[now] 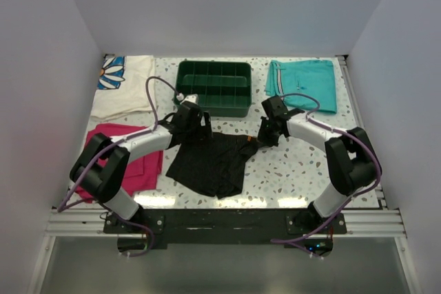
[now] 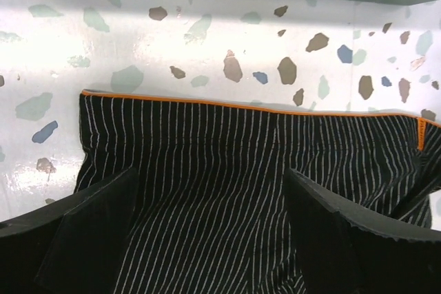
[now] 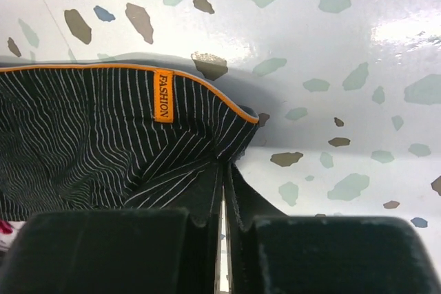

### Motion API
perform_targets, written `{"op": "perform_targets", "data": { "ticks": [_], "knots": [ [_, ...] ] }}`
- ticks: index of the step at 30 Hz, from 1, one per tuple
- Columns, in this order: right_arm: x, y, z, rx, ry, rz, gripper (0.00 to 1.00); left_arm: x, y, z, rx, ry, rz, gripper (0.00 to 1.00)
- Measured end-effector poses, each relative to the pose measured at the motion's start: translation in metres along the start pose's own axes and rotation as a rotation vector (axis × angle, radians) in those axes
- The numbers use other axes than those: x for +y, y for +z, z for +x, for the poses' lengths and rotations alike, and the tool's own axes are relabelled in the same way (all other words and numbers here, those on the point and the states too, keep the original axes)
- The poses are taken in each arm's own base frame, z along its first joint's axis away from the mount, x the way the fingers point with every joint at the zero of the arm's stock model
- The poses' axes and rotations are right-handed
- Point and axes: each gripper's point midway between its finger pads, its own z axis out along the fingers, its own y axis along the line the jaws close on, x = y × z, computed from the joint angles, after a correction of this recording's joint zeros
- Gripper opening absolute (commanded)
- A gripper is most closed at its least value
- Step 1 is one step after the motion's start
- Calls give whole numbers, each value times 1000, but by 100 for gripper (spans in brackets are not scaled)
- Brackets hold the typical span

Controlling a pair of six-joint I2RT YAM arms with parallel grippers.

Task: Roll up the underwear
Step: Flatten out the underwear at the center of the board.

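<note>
Underwear, black with fine pale stripes and orange edging, lies spread and slightly rumpled at the middle of the worktop, a glossy white surface flecked with grey, brown and blue chips and marked by patches of glare. Plain pale walls close it in at the back and both sides. Both arms reach inward from the lower corners of the overhead view and bend down to the top edge of the garment. The left tool sits low over the upper left part of the underwear with its fingers spread wide apart, striped fabric showing between them and the orange-trimmed edge running across just beyond. The right tool is at the upper right corner, its fingers pressed together and clamped on a bunched corner of the cloth, close to an orange label reading FASHION. Just behind the garment stands a dark green tray with many compartments. Teal shorts lie folded at the upper right, a white cloth with a blue flower print at the upper left, and a magenta cloth at the left, partly under the left arm.
</note>
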Motion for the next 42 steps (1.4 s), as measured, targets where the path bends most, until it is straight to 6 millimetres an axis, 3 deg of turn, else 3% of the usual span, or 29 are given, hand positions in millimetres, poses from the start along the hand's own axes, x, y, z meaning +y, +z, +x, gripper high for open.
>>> {"op": "perform_targets", "data": {
  "ticks": [6,13,16,18,22,24,29,33,35,39,42],
  "knots": [
    [-15,-5,-8,-24,-72,74,0,7,7,6,13,-3,-3,91],
    [-24,-28,-52,-149,-225,211,1,14,16,8,8,-21,3,91],
    [-29,-25,-62,-157,-284,261,2,12,18,6,-4,-24,18,91],
    [-40,-17,-64,-146,-316,318,12,10,19,4,-12,-24,27,91],
    [-66,-10,-64,-121,-366,453,22,9,21,2,-22,-19,30,91],
    [-73,-14,-65,-124,-374,489,38,10,21,2,-24,-18,25,91],
    [-63,-36,-67,-176,-338,424,41,11,21,1,-27,-10,22,91],
    [-27,-61,-47,-200,-303,186,42,14,16,3,-15,2,14,91],
    [-6,-65,-32,-174,-321,100,43,14,13,3,-10,9,10,91],
    [38,-45,20,-47,-430,12,42,12,7,-3,-13,18,11,91],
    [50,-29,55,52,-472,-3,42,11,1,-10,-26,26,10,91]
  ]
}}
